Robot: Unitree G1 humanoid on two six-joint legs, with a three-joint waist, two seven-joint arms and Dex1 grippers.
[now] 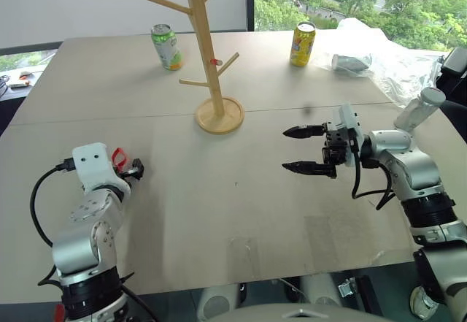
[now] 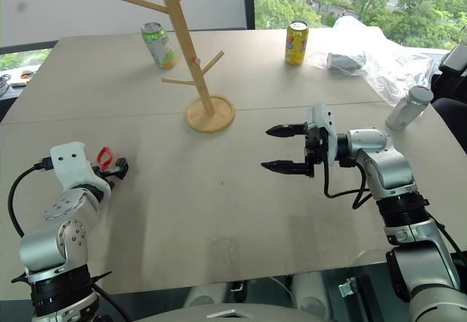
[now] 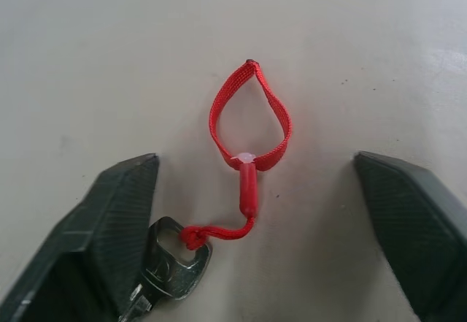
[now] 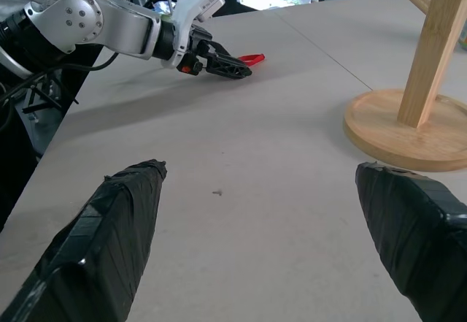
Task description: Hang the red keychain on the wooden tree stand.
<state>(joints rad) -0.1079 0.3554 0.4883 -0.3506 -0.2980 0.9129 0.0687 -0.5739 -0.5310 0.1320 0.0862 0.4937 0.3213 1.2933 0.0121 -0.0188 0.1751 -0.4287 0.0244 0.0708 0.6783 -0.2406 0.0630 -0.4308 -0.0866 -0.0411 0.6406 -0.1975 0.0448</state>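
Red keychain (image 3: 244, 154) flat btwn open left end effector (image 3: 255, 220) fingers.

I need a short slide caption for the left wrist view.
Open left end effector straddling the red keychain with its silver metal key on the pale table.

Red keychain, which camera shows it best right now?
The left wrist view: the red keychain lies on the table between the left gripper's open fingers, loop and key both plain. The head views show a small red bit beside that gripper; the right wrist view shows a distant red sliver.
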